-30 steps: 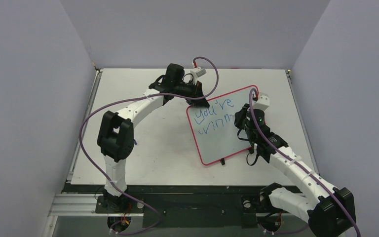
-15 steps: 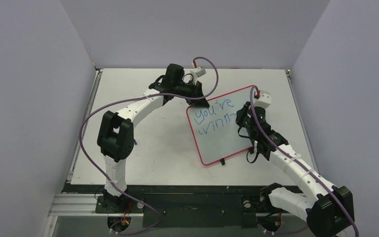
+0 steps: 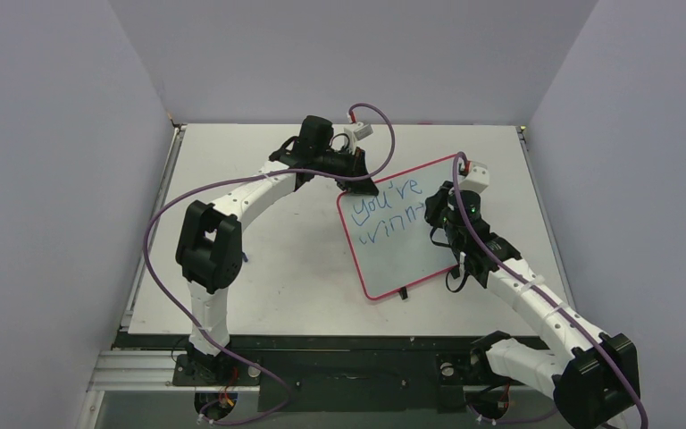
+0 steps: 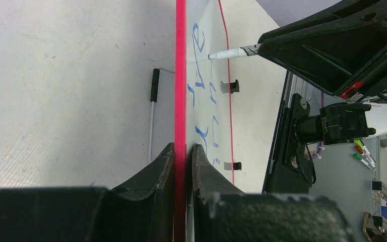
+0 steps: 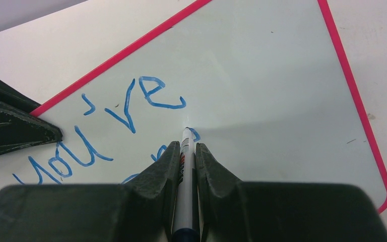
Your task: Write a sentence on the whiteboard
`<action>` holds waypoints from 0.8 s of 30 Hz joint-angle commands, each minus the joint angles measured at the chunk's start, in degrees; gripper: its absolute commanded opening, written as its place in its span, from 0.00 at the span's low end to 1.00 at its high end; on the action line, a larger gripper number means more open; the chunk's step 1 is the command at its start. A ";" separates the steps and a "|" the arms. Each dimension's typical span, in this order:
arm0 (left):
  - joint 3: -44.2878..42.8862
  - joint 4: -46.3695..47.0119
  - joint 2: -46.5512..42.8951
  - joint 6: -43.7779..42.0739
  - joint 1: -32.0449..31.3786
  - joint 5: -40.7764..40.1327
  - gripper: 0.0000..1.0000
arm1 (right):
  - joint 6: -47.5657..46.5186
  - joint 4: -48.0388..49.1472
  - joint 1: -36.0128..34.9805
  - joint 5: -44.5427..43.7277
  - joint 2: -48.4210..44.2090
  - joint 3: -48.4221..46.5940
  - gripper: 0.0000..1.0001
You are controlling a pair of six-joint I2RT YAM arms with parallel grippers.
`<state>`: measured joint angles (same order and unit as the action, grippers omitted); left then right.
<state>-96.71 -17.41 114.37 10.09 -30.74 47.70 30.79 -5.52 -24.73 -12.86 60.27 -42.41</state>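
now the right jaws, clamped shut on a pen (image 5: 185, 171), have edged along the second line of the sentence (image 3: 386, 213) – writing continues, unfinished. the left jaws pinch the pink edge of the whiteboard (image 3: 402, 259), standing mid-desk (image 3: 268, 277).

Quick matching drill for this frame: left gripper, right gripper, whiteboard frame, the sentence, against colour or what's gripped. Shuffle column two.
Column one:
1. left gripper
2. right gripper
3. whiteboard frame
4. sentence

Column two:
a. blue
b. shut on the pen
c. pink-red
d. shut on the whiteboard's edge

Pairs: 1-d, 2-b, 3-c, 4-a
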 commanded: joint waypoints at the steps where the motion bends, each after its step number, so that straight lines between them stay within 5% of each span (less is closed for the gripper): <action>1: 0.56 -1.51 0.23 -5.34 -1.16 -0.42 0.00 | 1.15 3.40 -0.38 2.93 0.45 0.28 0.00; 24: -0.30 -1.31 0.69 -5.19 -1.10 -0.40 0.00 | 2.72 1.80 -1.17 3.28 -4.08 7.63 0.00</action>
<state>-96.68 -17.98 114.45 10.09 -30.68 47.55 32.71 -1.78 -25.26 -10.68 56.71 -36.75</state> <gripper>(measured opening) 0.089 0.102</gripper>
